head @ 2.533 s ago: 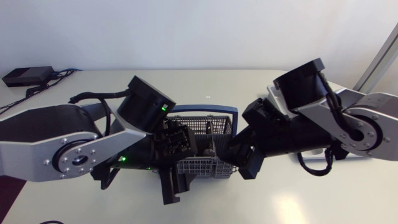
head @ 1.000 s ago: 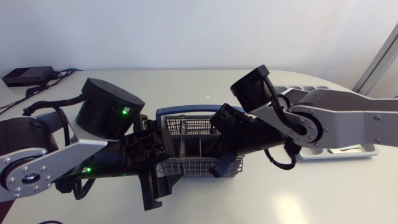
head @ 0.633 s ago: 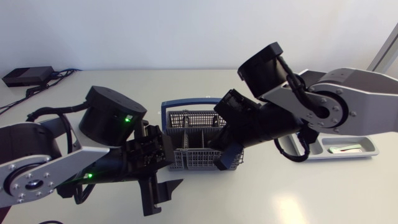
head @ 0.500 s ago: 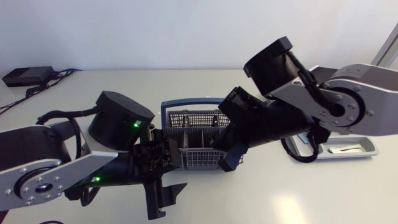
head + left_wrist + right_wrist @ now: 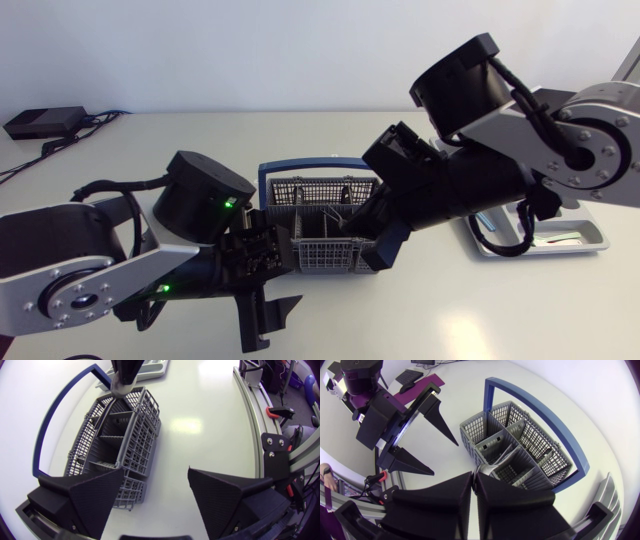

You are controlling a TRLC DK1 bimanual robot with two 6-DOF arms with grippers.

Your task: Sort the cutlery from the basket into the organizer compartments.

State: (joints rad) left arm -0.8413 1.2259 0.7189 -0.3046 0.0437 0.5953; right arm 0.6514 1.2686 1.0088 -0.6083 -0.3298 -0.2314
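Silvery piece (image 5: 487, 466) — perhaps cutlery — mostly hidden

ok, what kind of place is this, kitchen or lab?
Likely a robot lab bench, not a kitchen: the left arm and right arm hang over a plain white table, with a cutlery basket and organizer tray staged on it.

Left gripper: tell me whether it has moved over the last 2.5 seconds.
Yes. The left gripper has backed toward the near edge of the table, away from the basket.
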